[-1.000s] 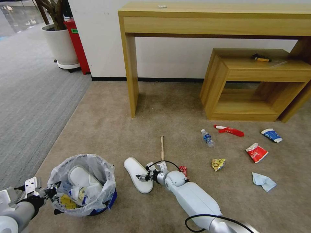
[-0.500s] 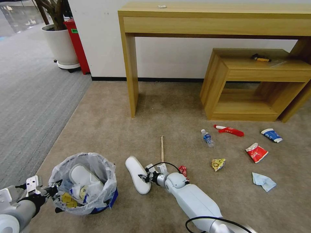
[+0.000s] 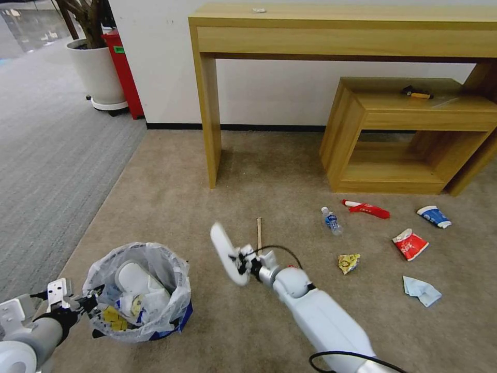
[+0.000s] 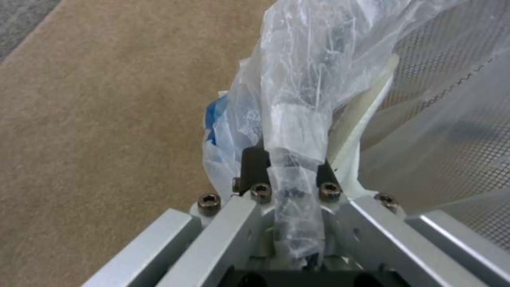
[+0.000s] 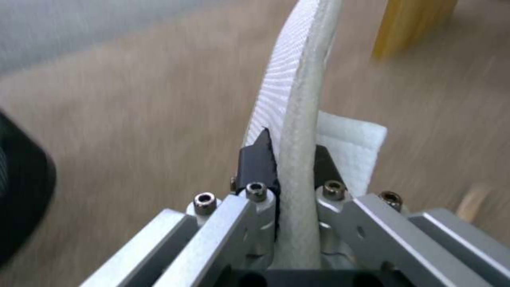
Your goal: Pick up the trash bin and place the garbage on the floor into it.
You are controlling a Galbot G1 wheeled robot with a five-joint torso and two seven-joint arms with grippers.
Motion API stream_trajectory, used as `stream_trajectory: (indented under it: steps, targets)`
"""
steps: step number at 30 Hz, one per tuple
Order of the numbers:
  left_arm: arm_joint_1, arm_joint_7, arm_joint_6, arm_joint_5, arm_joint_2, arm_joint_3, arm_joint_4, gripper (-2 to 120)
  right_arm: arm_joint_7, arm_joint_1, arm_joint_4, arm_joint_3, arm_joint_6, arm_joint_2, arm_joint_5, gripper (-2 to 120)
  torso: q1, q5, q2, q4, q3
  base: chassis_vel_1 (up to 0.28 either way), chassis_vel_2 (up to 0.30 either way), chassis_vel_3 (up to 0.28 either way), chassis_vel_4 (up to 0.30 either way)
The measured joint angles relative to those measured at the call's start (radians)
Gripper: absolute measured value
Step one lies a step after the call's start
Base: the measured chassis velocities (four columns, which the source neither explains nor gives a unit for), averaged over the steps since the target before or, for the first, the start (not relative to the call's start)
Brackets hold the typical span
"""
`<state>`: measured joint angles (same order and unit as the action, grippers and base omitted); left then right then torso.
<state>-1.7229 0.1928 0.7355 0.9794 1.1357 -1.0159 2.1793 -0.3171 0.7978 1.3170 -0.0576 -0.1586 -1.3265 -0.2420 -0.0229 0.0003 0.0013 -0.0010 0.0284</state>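
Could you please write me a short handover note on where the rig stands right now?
Left pincer: shut on the rim and bag of the trash bin, low at the robot's left.
Right pincer: shut on the sole edge of a white slipper, tilted up off the floor.
Done: one slipper and some wrappers are in the bin.
Left on the carpet: wooden stick, clear bottle, red wrapper, paper cup, red packet, yellow wrapper, tissue. The held slipper is not yet over the bin.
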Motion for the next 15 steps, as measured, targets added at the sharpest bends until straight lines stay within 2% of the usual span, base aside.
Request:
stream_trajectory:
  steps: [7, 10, 14, 15]
  targets:
    - [0.002, 0.006, 0.000, -0.014, -0.009, 0.032, 0.012, 0, -0.016, -0.067, 0.214, -0.020, 0.007, 0.089, -0.076, 3, 0.000, -0.0003, 0.000, 0.0003, 0.000, 0.000, 0.000, 0.000, 0.000]
    - [0.011, 0.038, 0.000, -0.007, -0.023, 0.057, 0.024, 0, -0.017, -0.136, 0.349, -0.082, -0.024, 0.130, -0.168, 3, 0.000, -0.0002, 0.000, 0.0002, 0.000, 0.000, 0.000, 0.000, 0.000]
    - [0.018, 0.055, 0.000, 0.001, -0.033, 0.075, 0.028, 0, -0.017, -0.166, 0.403, -0.123, -0.038, 0.140, -0.202, 3, 0.000, -0.0002, 0.000, 0.0003, 0.000, 0.000, 0.000, 0.000, 0.000]
    - [0.026, 0.063, 0.000, 0.005, -0.042, 0.088, 0.031, 0, -0.018, -0.192, 0.446, -0.166, -0.047, 0.145, -0.223, 3, 0.000, -0.0003, 0.000, 0.0004, 0.000, 0.000, 0.000, 0.000, 0.000]
